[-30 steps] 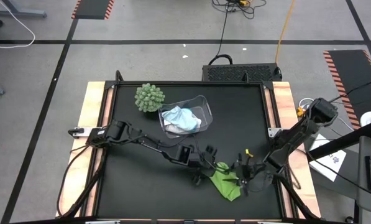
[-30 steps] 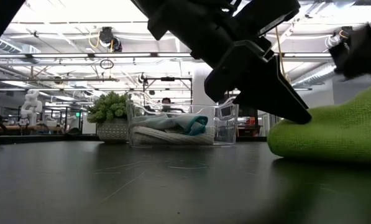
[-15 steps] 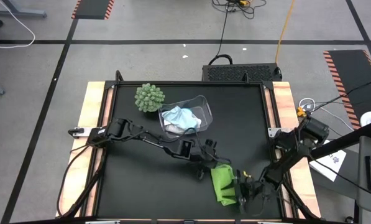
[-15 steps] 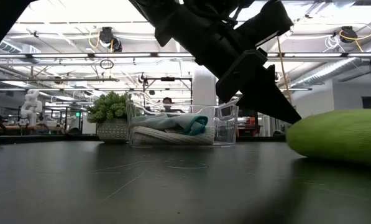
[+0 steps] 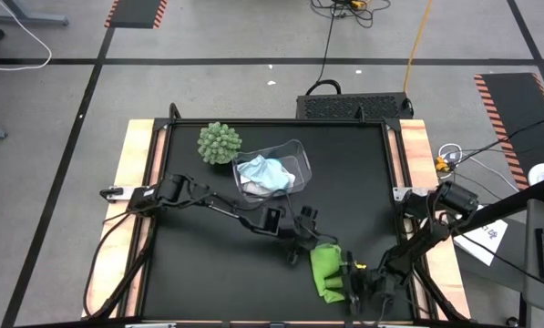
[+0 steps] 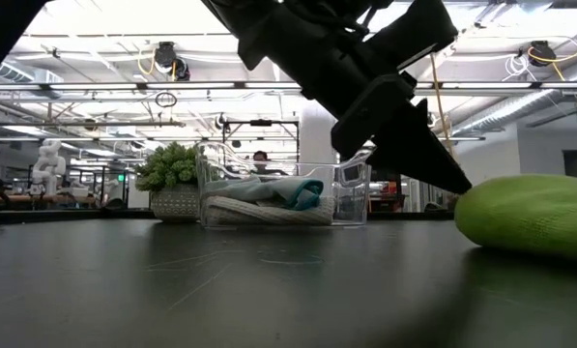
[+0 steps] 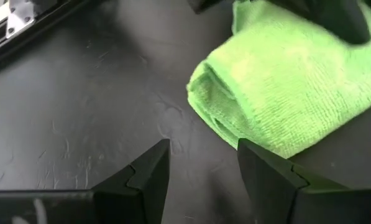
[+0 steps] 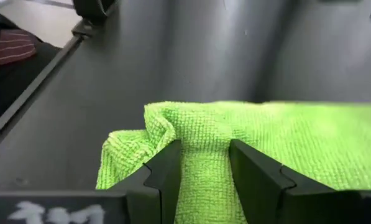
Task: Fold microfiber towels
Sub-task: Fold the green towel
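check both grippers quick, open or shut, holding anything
Left gripper: open, empty, beside the green towel.
Right gripper: open over the green towel's edge.

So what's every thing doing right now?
lime green towel: folded over, lying on the table.
right gripper: open over the lime green towel.
left gripper: open, beside the green towel, holding nothing.
clear plastic bin: upright, holding the white towel and light blue towel, crumpled.
spiky ball plant: upright beside the bin.
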### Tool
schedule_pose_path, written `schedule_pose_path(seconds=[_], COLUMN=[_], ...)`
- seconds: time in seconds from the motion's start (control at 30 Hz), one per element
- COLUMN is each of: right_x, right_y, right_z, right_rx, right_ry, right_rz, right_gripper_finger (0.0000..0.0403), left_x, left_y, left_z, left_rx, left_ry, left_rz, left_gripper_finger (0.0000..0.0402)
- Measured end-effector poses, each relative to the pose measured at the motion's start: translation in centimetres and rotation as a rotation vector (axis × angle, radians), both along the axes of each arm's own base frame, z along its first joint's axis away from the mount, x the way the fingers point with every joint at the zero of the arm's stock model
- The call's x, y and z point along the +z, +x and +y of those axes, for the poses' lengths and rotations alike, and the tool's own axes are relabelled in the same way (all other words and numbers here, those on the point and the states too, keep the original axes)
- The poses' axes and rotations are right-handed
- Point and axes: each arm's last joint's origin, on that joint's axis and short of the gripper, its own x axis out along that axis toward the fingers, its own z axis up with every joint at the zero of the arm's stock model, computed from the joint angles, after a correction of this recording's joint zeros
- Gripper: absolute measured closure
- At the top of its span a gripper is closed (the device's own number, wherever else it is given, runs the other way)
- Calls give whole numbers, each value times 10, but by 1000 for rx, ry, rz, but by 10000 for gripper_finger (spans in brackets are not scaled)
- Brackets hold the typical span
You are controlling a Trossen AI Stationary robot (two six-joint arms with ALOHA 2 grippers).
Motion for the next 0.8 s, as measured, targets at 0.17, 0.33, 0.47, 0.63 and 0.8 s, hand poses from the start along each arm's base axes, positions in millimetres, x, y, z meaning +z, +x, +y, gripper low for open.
schedule_pose_path(seconds=[0.17, 0.33, 0.47, 0.63, 0.8], right_x=[15, 37, 51, 50, 44], right_y=[1, 1, 0, -5, -11], right_z=[0, -1, -4, -6, -9], right_rx=[35, 76, 60, 32, -21], right_ry=[-83, -143, -147, -111, -67], right_rz=[-77, -142, -176, -139, -83], right_gripper_finger=[273, 273, 273, 273, 273], left_x=[-2, -1, -1, -3, 1], left_y=[-6, -11, -14, -21, -21], left_z=[-10, -23, -35, -55, -71], left_rx=[-9, 7, -21, -112, -160], left_ry=[133, 254, 250, 181, 89], left_rz=[26, 25, 25, 55, -9], left_gripper_finger=[213, 213, 213, 213, 213])
